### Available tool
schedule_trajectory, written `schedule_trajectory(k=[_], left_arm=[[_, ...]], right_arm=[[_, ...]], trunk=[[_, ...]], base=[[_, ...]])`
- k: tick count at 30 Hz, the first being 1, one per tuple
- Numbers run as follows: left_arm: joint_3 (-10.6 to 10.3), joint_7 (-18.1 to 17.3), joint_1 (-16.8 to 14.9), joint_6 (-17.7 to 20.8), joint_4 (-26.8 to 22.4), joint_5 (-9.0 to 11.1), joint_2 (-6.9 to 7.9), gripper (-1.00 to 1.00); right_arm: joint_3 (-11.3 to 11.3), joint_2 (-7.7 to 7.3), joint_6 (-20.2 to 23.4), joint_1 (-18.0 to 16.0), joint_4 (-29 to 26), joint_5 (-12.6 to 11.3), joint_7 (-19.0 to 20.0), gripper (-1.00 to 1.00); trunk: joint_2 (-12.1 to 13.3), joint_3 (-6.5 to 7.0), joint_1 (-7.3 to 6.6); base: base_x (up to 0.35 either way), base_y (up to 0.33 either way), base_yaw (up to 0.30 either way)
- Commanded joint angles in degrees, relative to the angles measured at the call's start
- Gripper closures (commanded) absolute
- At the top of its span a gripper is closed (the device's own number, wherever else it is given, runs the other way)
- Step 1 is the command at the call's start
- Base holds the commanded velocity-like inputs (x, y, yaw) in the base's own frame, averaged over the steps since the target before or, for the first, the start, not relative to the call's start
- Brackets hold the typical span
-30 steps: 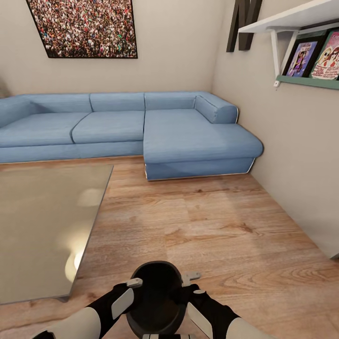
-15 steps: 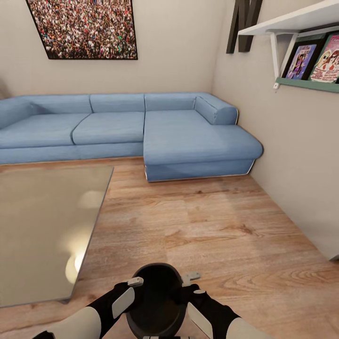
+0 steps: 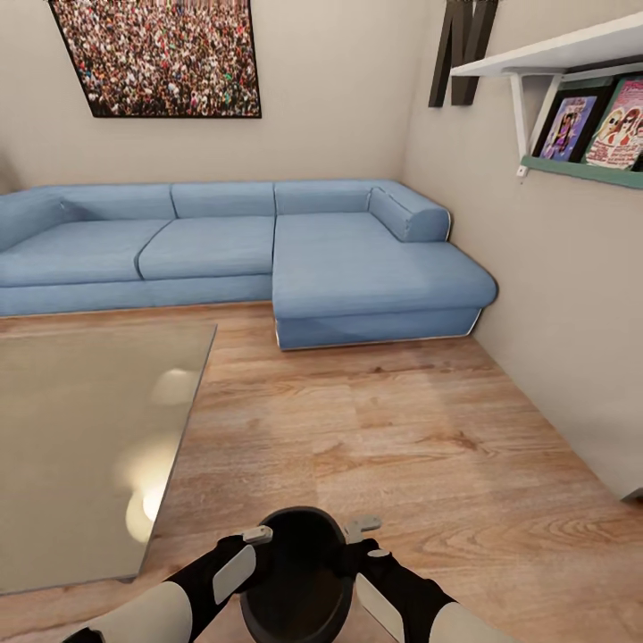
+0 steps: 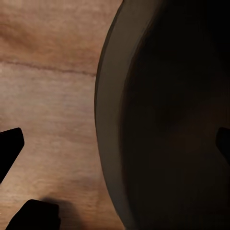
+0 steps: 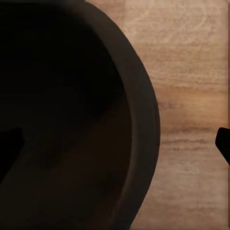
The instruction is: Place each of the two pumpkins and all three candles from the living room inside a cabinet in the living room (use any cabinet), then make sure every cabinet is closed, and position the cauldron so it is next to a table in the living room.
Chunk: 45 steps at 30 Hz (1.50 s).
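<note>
Holding the cauldron (image 3: 297, 572) between them at the bottom middle of the head view, the two grippers sit on opposite sides of its rim, above the wooden floor (image 3: 420, 446). The left gripper (image 3: 253, 542) is set against the pot's left rim, with one pale finger (image 3: 231, 573) lying along the outside; in the left wrist view the cauldron (image 4: 167, 120) sits between the dark fingertips (image 4: 9, 148), the jaws spread wide over its wall. The right gripper (image 3: 355, 533) meets the right rim in the same way, and the right wrist view shows the black pot (image 5: 67, 115) between its widely parted fingertips (image 5: 223, 143).

At the far left, the glass coffee table (image 3: 80, 438) lies near the pot, its right edge running slantwise toward the left arm. Behind it, a blue corner sofa (image 3: 268, 246) spans the back wall, its chaise reaching forward on the right. Above hangs a framed crowd photograph (image 3: 161, 54). Between table edge, chaise and right wall the planks lie bare and wide. High on the right wall are a dark letter N and a white shelf (image 3: 563, 49) over a green ledge (image 3: 580, 170) with picture covers (image 3: 594, 121) whose writing is too small to read.
</note>
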Motion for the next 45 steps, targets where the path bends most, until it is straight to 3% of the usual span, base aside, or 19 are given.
schedule_trajectory(k=[1, 29, 45], left_arm=[[0.0, 0.0, 0.0, 0.0, 0.0, 0.0, -0.04, -1.00], [0.0, -0.1, 0.0, -0.1, 0.0, 0.0, -0.07, -1.00], [0.0, -0.2, 0.0, -0.1, 0.0, 0.0, -0.24, -1.00]], right_arm=[[0.0, 0.01, 0.0, 0.0, 0.0, 0.0, 0.0, -1.00], [-0.2, -0.24, 0.0, 0.0, 0.0, 0.0, 0.3, -1.00], [-0.2, -0.20, 0.0, 0.0, 0.0, 0.0, 0.4, -1.00]], trunk=[[0.4, 0.18, -0.22], [11.6, 5.21, -6.37], [18.1, 8.08, -9.89]], base=[[0.000, 0.000, 0.000], [0.000, 0.000, 0.000], [-0.179, 0.000, 0.000]])
